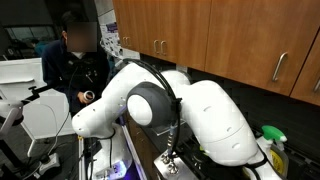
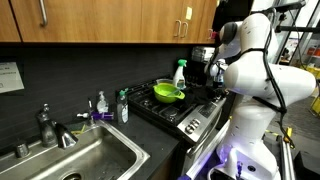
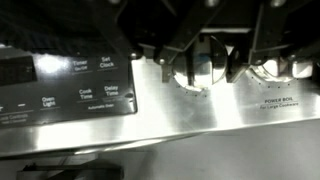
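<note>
Wooden kitchen cabinets point(image 2: 100, 20) hang over the black stove point(image 2: 160, 110) in an exterior view. Only the wrist view shows my tool point(image 3: 205, 72) straddling a round silver knob point(image 3: 205, 58) beside the black control panel point(image 3: 70, 85); clamped or just wide, I cannot tell.

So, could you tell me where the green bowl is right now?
In an exterior view, the green bowl sits on the stove, just in front of the spray bottle, picture-right of the sink.
</note>
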### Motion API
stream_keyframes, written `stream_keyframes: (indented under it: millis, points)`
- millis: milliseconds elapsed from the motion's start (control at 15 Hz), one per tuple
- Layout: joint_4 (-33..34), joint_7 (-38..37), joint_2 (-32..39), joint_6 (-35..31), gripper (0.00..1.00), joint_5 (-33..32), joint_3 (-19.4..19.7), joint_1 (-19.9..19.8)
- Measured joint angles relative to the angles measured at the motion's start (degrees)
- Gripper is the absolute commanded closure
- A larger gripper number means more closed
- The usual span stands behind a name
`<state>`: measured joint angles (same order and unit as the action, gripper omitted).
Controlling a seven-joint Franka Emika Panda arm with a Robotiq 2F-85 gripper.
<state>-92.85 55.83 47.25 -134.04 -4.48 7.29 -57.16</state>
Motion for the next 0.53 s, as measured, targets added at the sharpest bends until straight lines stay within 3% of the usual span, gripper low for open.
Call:
stream_keyframes:
  millis: [200,267,333,533]
  points:
    - [0.0,-1.1,0.0,0.1,0.69,0.1,0.0,0.0]
    - [0.0,-1.2,0.0,0.1,0.19,0.1,0.0,0.0]
    - [0.0,-1.2,0.0,0.1,0.19,0.1,0.0,0.0]
    - [-0.4,-2.9,-0.4,-0.1,0.02,0.7,-0.2,0.2]
